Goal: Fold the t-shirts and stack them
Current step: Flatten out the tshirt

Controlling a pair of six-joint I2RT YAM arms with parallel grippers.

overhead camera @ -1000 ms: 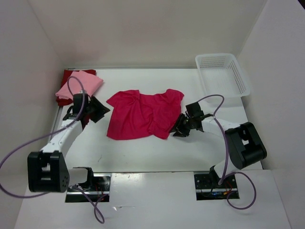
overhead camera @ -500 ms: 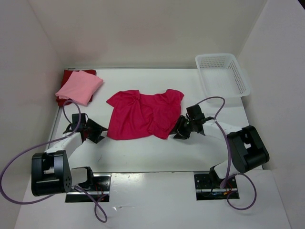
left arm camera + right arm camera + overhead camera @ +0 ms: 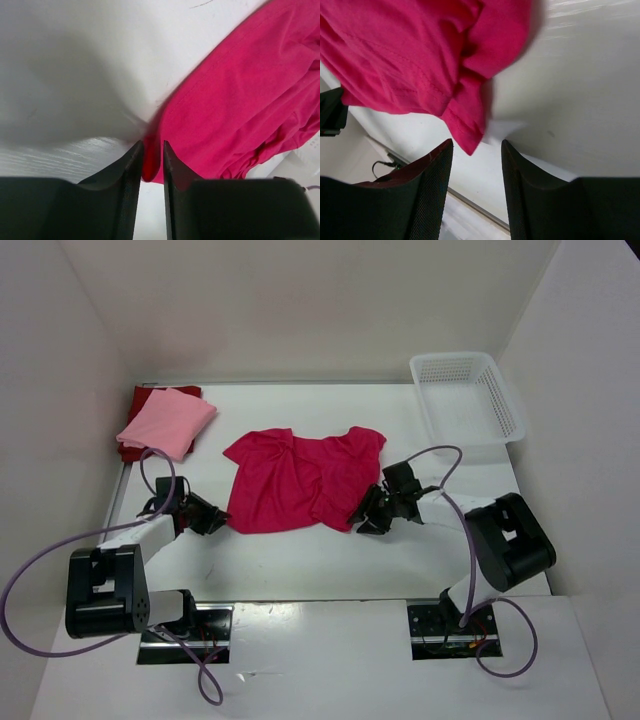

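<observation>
Presently the left gripper (image 3: 152, 144) has its jaws set narrow on the near-left hem corner of the crimson t-shirt (image 3: 300, 480); the cloth fills the slot between the two fingers, and the fingertips sit low against the table (image 3: 300, 565). Likewise low, the right gripper (image 3: 477, 142) has its jaws standing wide apart; the near-right corner of the same shirt points into the gap from the far side, just off the fingertips, and neither finger clamps it. Outward from both grippers, the crimson t-shirt lies spread but creased across the middle of the table, with folds gathered along its centre and right side; the two arms reach in from the near edge, one at each near corner of the garment. Farther out, at the far-left corner, the light pink t-shirt (image 3: 168, 422) lies folded on top of the dark red t-shirt (image 3: 147, 396), whose edges show behind and beneath it; both are well apart from the crimson one. At the far-right corner stands a white lattice basket (image 3: 465, 359), apart from all three shirts.
</observation>
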